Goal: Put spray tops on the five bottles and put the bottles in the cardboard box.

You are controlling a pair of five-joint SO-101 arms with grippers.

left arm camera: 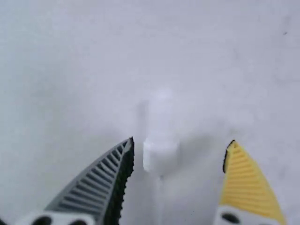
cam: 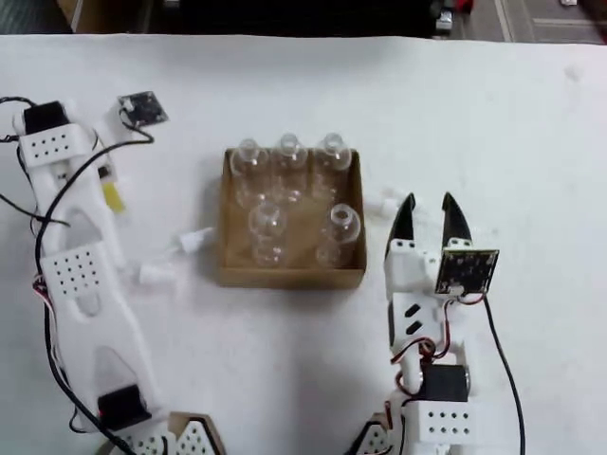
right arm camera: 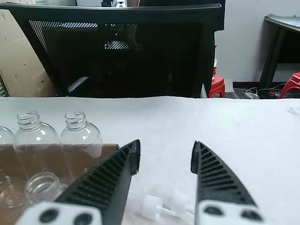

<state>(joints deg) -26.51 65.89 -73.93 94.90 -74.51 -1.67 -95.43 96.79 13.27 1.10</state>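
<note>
- Left gripper [left arm camera: 181, 141] spread wide; spray top [left arm camera: 160, 154] lies on table [left arm camera: 70, 56] between my jaws.
- Five bottles [cam: 287, 156] uncapped in cardboard box [cam: 292, 277], frame centre.
- Should centre on its body, close gently.

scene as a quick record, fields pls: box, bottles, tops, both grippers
box: cardboard box mid table, holding all five bottles
bottles: five clear bottles, three in the back row, two in front, necks open, no tops on
tops: white tops loose on the table, two left of the box, others right of it
left gripper: left gripper open around one of the tops on the table
right gripper: right gripper open, empty, right of the box
</note>
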